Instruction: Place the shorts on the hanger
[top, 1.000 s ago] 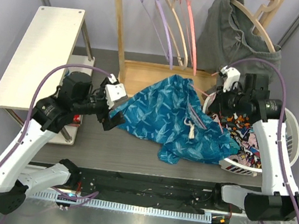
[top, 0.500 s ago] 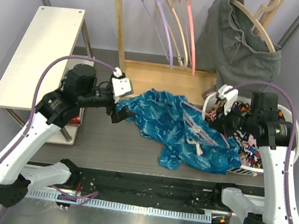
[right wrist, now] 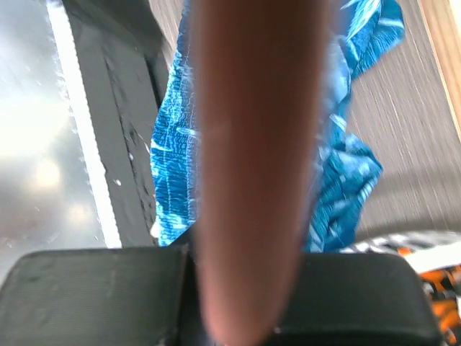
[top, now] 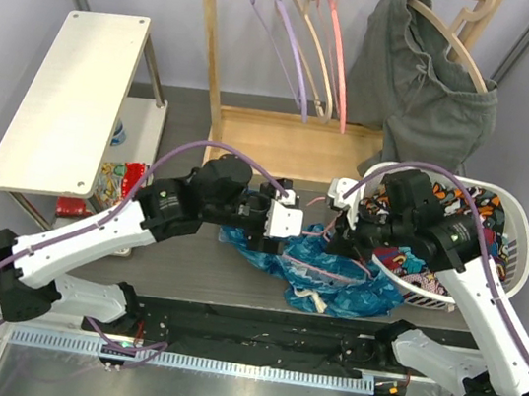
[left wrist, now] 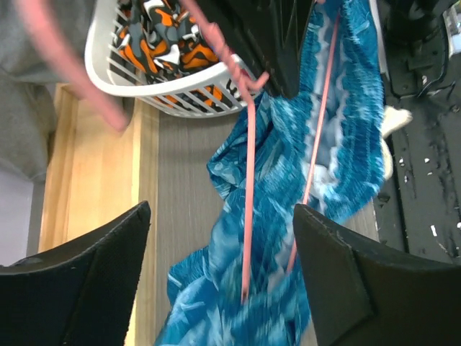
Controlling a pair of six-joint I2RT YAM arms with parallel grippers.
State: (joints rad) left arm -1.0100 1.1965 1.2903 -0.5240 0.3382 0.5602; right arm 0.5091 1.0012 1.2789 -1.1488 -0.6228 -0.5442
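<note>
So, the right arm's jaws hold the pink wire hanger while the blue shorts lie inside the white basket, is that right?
Not quite: the shorts hang on the hanger beside the basket, not inside it, as the top external view shows. The rest stands.

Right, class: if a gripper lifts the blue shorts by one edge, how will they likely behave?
Probably floppy: the shorts hang in soft folds from the hanger. Likely light, since the fabric looks thin. They may catch on the hanger, as its wires lie across them.
</note>
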